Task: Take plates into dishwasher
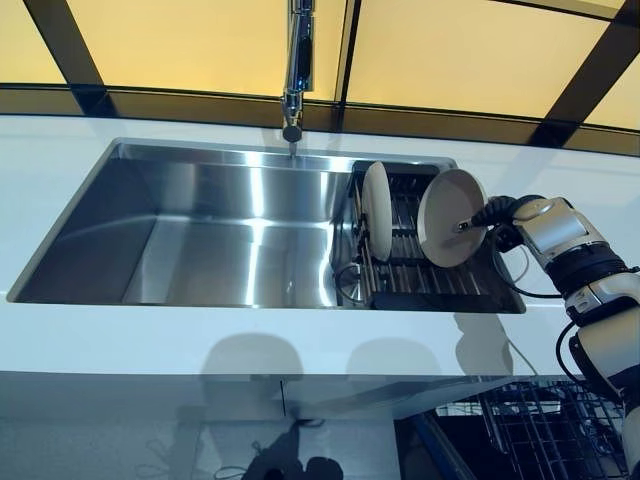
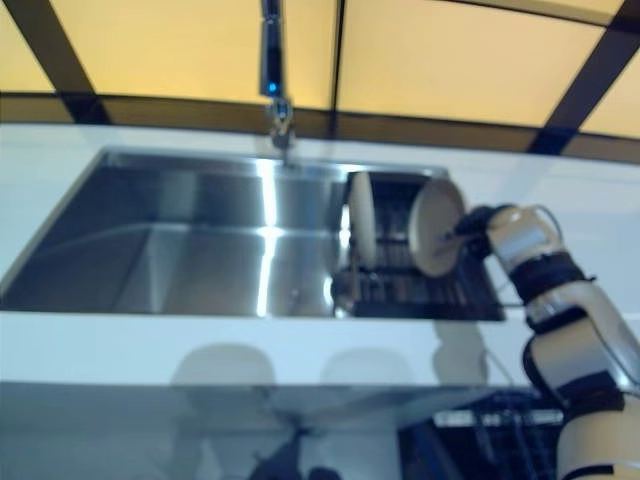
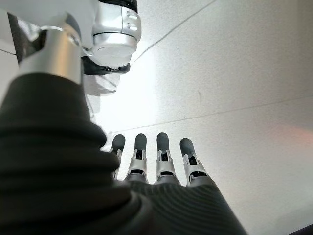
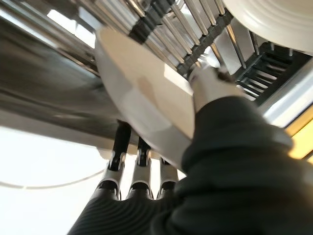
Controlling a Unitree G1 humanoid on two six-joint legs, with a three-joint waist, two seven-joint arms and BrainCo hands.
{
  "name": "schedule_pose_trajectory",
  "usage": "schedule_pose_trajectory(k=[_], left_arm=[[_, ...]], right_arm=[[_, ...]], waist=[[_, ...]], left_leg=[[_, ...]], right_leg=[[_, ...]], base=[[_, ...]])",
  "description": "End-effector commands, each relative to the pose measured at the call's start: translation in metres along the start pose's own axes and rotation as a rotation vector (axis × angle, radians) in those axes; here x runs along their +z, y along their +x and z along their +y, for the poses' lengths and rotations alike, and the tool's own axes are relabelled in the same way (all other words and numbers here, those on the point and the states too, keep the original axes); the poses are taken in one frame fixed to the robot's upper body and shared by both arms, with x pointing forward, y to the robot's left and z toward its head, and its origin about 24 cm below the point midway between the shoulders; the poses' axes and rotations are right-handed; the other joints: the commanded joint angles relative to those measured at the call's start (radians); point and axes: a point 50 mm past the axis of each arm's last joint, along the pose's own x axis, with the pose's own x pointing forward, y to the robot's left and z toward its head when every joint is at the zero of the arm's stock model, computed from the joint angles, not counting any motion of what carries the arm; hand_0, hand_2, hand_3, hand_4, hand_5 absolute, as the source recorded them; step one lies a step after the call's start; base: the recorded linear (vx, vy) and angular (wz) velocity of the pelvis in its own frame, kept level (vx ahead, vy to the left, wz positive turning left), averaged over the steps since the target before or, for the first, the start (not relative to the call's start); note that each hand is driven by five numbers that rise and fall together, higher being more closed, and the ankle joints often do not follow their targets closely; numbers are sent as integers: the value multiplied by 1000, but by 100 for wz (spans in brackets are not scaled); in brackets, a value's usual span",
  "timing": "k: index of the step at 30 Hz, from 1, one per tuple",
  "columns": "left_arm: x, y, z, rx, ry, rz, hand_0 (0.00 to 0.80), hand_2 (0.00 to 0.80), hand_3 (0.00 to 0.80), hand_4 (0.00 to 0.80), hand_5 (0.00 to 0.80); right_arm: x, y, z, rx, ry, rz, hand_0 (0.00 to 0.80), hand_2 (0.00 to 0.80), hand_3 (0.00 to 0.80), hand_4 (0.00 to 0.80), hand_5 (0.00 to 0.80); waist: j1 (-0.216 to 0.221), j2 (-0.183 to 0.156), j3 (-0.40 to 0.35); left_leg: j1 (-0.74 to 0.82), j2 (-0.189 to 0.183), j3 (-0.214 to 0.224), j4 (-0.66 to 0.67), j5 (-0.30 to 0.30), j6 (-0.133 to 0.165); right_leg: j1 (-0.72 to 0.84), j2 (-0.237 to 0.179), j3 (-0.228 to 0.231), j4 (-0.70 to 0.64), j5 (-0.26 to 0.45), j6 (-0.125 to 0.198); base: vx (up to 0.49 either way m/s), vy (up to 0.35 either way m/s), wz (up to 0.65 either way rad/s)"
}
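Two cream plates are at the dark dish rack (image 1: 420,275) in the right end of the steel sink (image 1: 200,240). One plate (image 1: 377,208) stands on edge in the rack's slots. My right hand (image 1: 497,212) is closing around the rim of the other plate (image 1: 450,217), which is tilted in the rack. In the right wrist view the tilted plate (image 4: 146,103) lies between the thumb (image 4: 210,88) and the fingers (image 4: 128,147), with the standing plate (image 4: 274,19) beyond it. My left hand (image 3: 161,156) shows only in its own wrist view, fingers straight and holding nothing.
A tap (image 1: 297,70) rises behind the sink's middle. White counter (image 1: 300,345) runs all round the sink. The wire basket of the open dishwasher (image 1: 520,420) shows below the counter's front edge at the lower right. Dark-framed windows line the back.
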Motion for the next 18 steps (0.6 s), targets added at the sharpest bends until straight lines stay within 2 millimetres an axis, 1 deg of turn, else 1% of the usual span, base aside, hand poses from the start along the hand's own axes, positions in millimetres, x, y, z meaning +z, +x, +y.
schedule_pose_trajectory(k=[1,8,16,18], left_arm=[[3,0,7,26,1,9,0,0,0,0,0],[0,0,5,23,2,14,0,0,0,0,0],[1,0,4,26,13,10,0,0,0,0,0],[0,0,4,29,17,13,0,0,0,0,0]], right_arm=[[4,1,3,5,-53,14,800,800,800,800,800],[3,1,2,-8,-59,17,800,800,800,800,800],[9,-3,-11,-103,-62,-18,800,800,800,800,800],[14,-6,-17,-139,-47,-39,800,800,800,800,800]], waist=[[23,-24,22],[21,-24,17],[21,-24,8],[20,-25,2]], left_leg=[[-29,16,21,-5,10,-49],[-26,15,23,-5,9,-51],[-19,15,23,-5,7,-51],[-15,15,24,-5,6,-52]], right_leg=[[-6,-85,22,-2,73,135],[-3,-86,21,-3,73,135],[2,-86,22,-3,72,136],[5,-84,23,-3,72,137]], base=[[0,0,0],[0,0,0],[0,0,0],[0,0,0]])
